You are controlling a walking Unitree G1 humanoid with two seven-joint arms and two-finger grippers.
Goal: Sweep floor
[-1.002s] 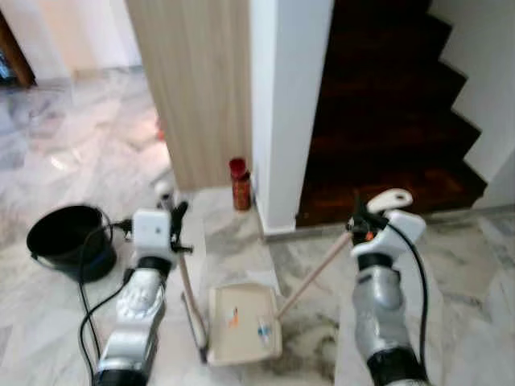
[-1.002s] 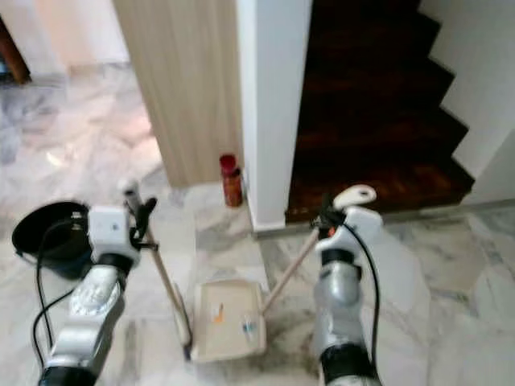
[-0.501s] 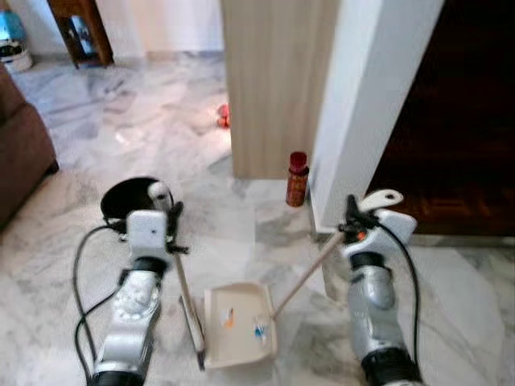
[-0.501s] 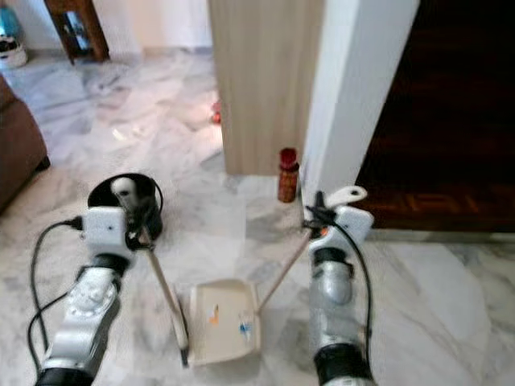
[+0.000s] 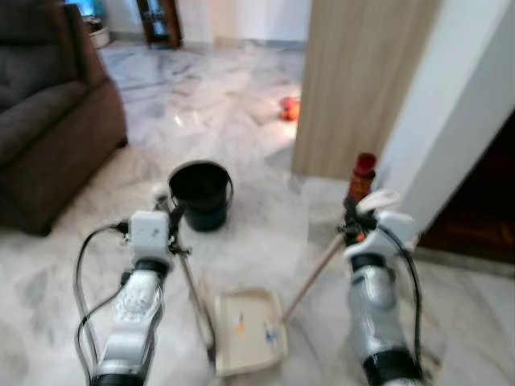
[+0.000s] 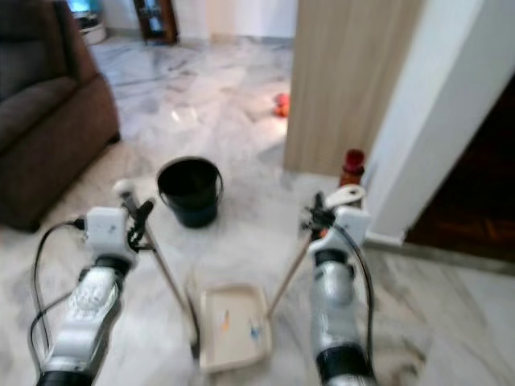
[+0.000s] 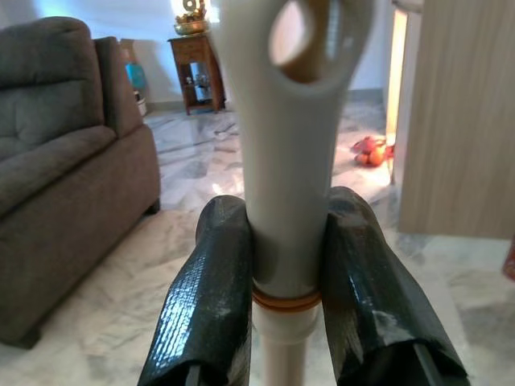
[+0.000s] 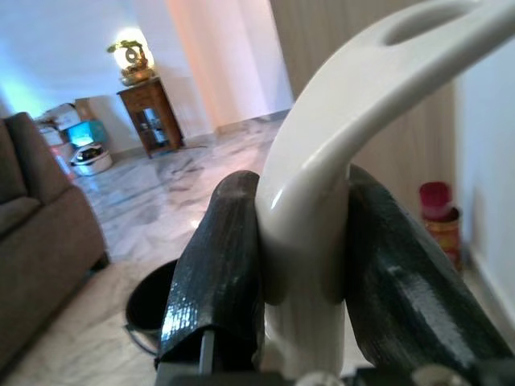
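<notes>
1. While the left gripper point(image 7: 286, 305) is clamping its two fingers point(image 7: 211, 297) on the broom point(image 5: 193, 293) handle, the stick is slanting down toward 5 o'clock so the head is resting just beside the dustpan point(image 5: 248, 331) edge, likely to keep debris from sliding out.
2. The right gripper point(image 8: 302, 265) is squeezing the dustpan's curved white grip between both fingers point(image 8: 219, 265); its pole is running toward 7 o'clock down to the tray, which is hanging just above the floor point(image 5: 241, 145) between the arms.
3. Two small scraps, one orange point(image 5: 239, 326) and one bluish point(image 5: 270, 336), are lying in the tray, so the collecting step is looking largely done.
4. One black bucket point(image 5: 200, 193) is standing at 11 o'clock of the tray, well apart, probably waiting as the dump spot.
5. One red bottle point(image 5: 361, 177) is standing by the wall at 1 o'clock, one orange object point(image 5: 290, 107) is lying farther off at 12, and one sofa point(image 5: 48, 121) is sitting at 10.
</notes>
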